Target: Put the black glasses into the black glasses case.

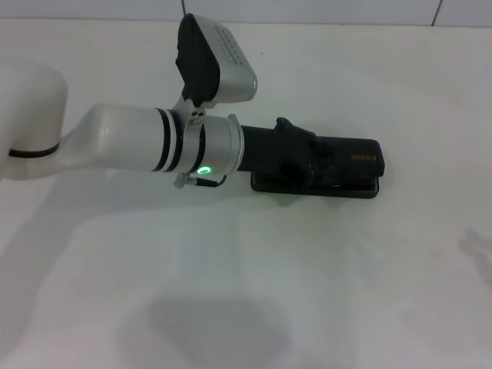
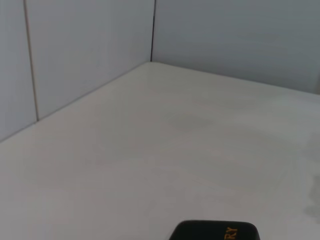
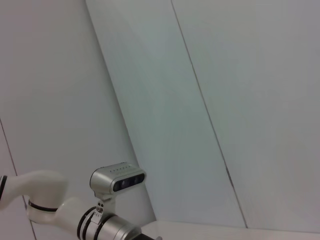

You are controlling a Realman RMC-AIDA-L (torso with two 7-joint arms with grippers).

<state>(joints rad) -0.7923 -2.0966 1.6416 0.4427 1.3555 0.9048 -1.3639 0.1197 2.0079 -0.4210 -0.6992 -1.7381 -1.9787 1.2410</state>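
1. The case [image 1: 338, 165] lies on the white table [image 1: 307, 292], a little right of the middle, with its long axis running left to right. The lid is raised and leans to the far side, with the orange letters near its right end; the base shows as a dark strip along the near edge.
2. I cannot make out the glasses in any view. The place where they could be, at the left part of the case, is covered by the black gripper, so I cannot tell whether they are in the case or between the fingers.
3. The left gripper [image 1: 296, 157] reaches in from the left, along the same line as the long axis of the case, and it is over or touching the left half of it. Black on black hides the fingers, so I cannot tell if they are spread or clenched.
4. The left wrist view shows only the end of the lid with the letters, and bare table beyond it.
5. The right gripper is not in view; its wrist camera looks at the wall and at the left arm, so the left arm is clearly the nearer one.
6. My judgement: the next move depends on keeping the gripper in line with the case's long axis.
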